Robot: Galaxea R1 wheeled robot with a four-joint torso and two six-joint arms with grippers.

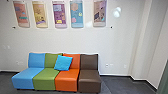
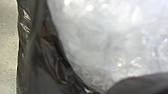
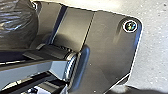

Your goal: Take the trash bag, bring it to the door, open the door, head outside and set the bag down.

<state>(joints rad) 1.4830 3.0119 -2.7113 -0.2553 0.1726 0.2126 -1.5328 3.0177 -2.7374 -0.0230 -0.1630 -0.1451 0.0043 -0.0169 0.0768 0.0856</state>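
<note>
A dark, shiny plastic trash bag [image 2: 32,57] shows very close in the left wrist view, with whitish, crinkled clear plastic beside it. In the right wrist view a rounded part of the dark trash bag [image 3: 17,25] bulges over the robot's own dark base plate. Whether a gripper holds the bag cannot be made out.
Ahead in the head view stands a row of joined seats [image 1: 66,80] in blue, green, orange and brown, with a blue cushion [image 1: 63,63] on it. Behind is a white wall [image 1: 62,40] with colored panels; it juts out at the right. The floor [image 1: 117,85] is dark grey.
</note>
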